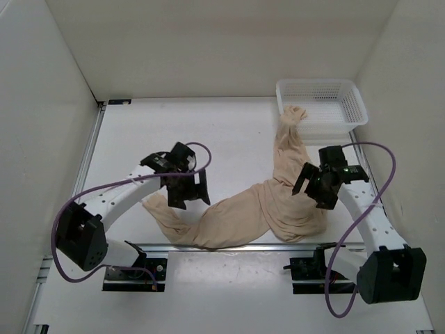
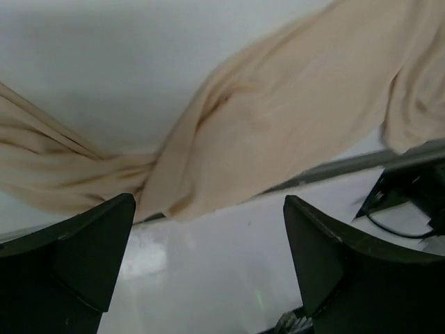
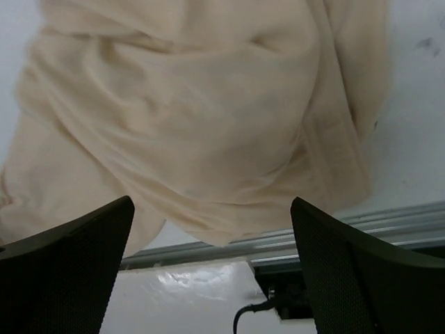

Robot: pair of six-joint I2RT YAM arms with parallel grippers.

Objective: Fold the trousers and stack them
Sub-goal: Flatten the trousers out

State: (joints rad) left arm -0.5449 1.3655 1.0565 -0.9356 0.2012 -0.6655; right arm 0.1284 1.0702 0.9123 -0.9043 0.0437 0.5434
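The beige-tan trousers (image 1: 278,202) lie spread and wrinkled on the white table. One leg runs up to the white mesh basket (image 1: 321,103), its end draped over the basket's near-left rim. The other leg curves left along the front edge to under my left gripper (image 1: 186,186). That gripper is open and empty above the leg's twisted end (image 2: 118,170). My right gripper (image 1: 316,186) is open and empty, hovering over the waist part (image 3: 208,118) at the right.
A metal rail (image 1: 229,247) runs along the table's front edge, and the cloth overlaps it. White walls close in the left, back and right. The arm bases (image 1: 132,268) and cables sit at the near edge.
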